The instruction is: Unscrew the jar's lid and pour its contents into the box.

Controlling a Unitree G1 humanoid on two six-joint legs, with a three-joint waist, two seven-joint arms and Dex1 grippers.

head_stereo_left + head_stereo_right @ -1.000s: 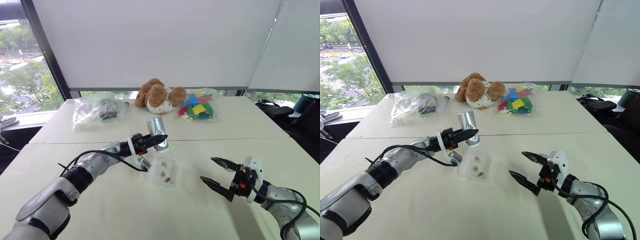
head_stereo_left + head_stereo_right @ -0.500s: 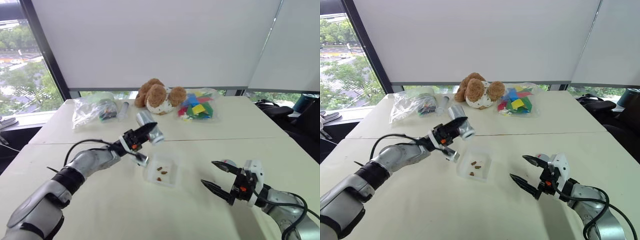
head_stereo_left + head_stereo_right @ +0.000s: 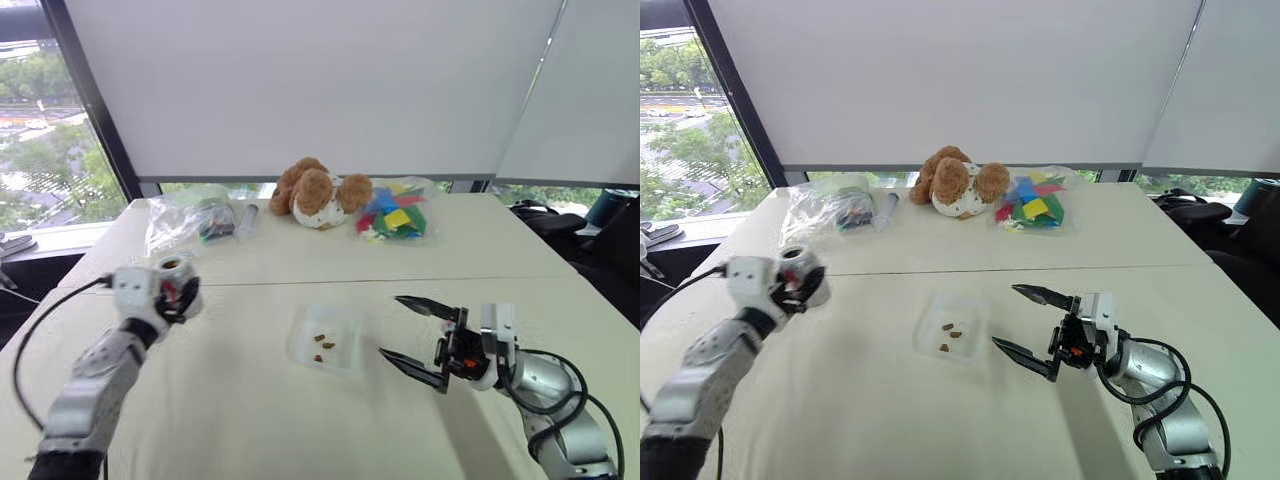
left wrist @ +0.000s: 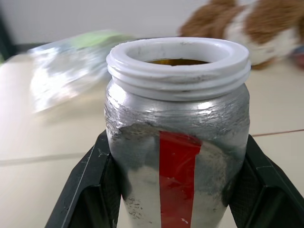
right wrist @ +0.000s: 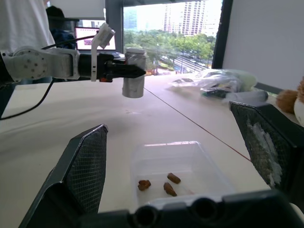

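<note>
The jar (image 4: 176, 137) sits upright, open-mouthed and lidless, clenched between the left gripper's (image 3: 172, 292) jaws and held above the tabletop (image 3: 230, 420) at about nine o'clock from the box (image 3: 324, 338), well apart from it. The box lies flat near the tabletop's middle with three brown pellets (image 5: 159, 183) on its floor, so the pour looks done. The lid cannot be made out. The right gripper (image 3: 412, 335) hovers just beside the box at its three o'clock, jaws spread wide and grasping nothing.

The step in hand seems to be setting the emptied jar down. To do it well, keep the jar vertical, lower it onto bare tabletop clear of the box and of the clear plastic bags (image 3: 190, 216) at the far edge, and release only once its base rests flat. The teddy bear (image 3: 318, 192) and the bag of coloured blocks (image 3: 397, 212) lie at twelve o'clock, out of the way.
</note>
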